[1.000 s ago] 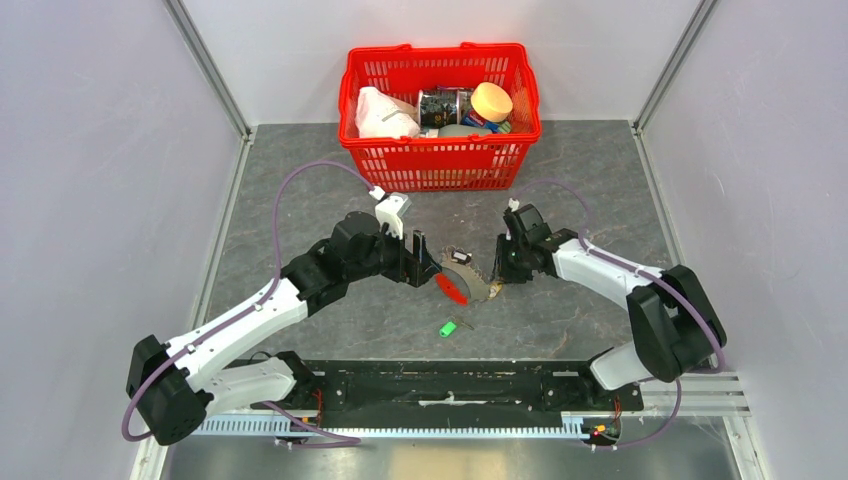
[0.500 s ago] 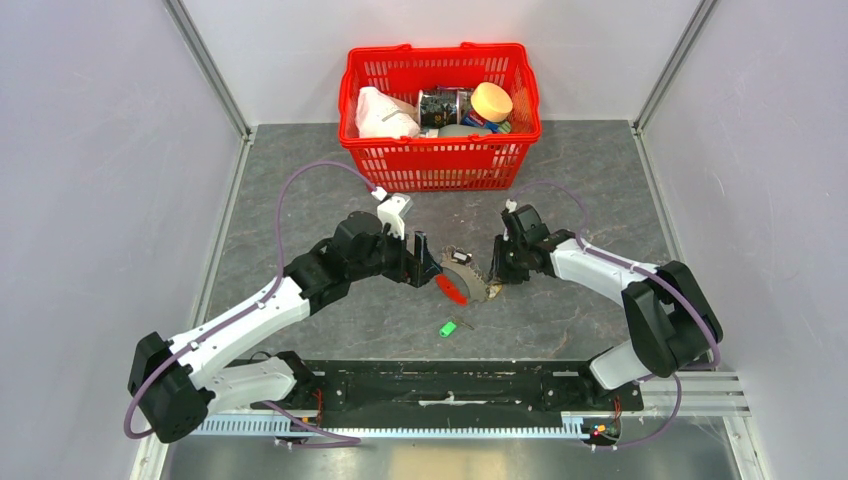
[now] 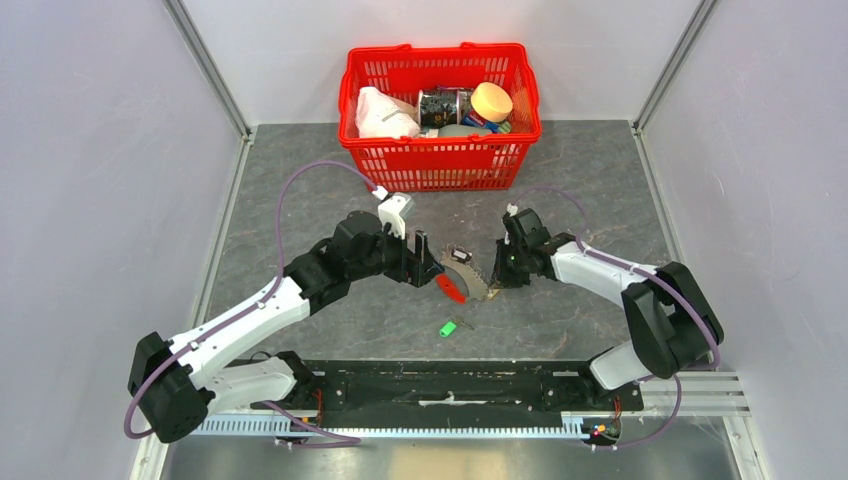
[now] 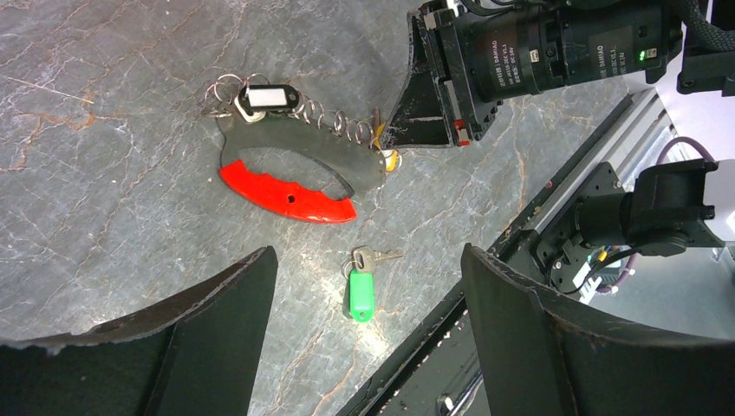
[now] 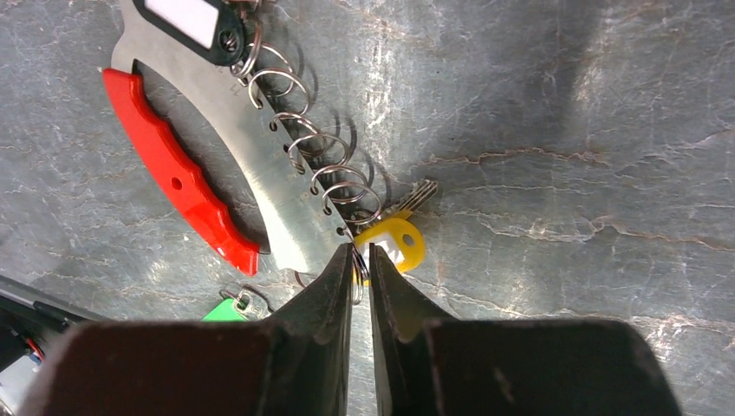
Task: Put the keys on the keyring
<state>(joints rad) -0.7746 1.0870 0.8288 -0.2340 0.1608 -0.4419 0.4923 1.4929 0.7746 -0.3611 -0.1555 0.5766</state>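
**Only the right arm works at the keyring.** The keyring (image 3: 462, 278) is a crescent steel plate with a red grip (image 4: 286, 196) along one edge and a row of wire loops (image 5: 319, 163) along the other. It lies flat on the grey stone-patterned table (image 3: 300, 180) at the centre of the overhead view, between the two arms.

The right gripper (image 5: 359, 253) meets the plate's pointed lower tip, its fingers (image 5: 329, 295) drawn almost together with only a sliver of gap. A thin wire ring (image 5: 357, 272) sits in that slit. Whether it belongs to the keyring or to the key beside it cannot be told.

That yellow-headed key (image 5: 395, 243) lies just right of the fingertips in the right wrist view. It sits against the last loop, with its silvery blade pointing to the upper right. A black tag (image 4: 265, 97) with a white label lies at the opposite end of the loops, near the top of the left wrist view.

The left gripper (image 3: 428, 260) hovers just left of the keyring in the overhead view, its jaws spread wide and holding nothing. Its two dark fingers fill the bottom corners of its own camera's picture.

A green-headed key (image 4: 360, 295) lies alone on the table below the red grip. It is apart from the keyring, at the lower centre of the left wrist view. A red mesh basket (image 3: 440, 165) of assorted goods stands at the top centre of the overhead view, well apart from the keyring.
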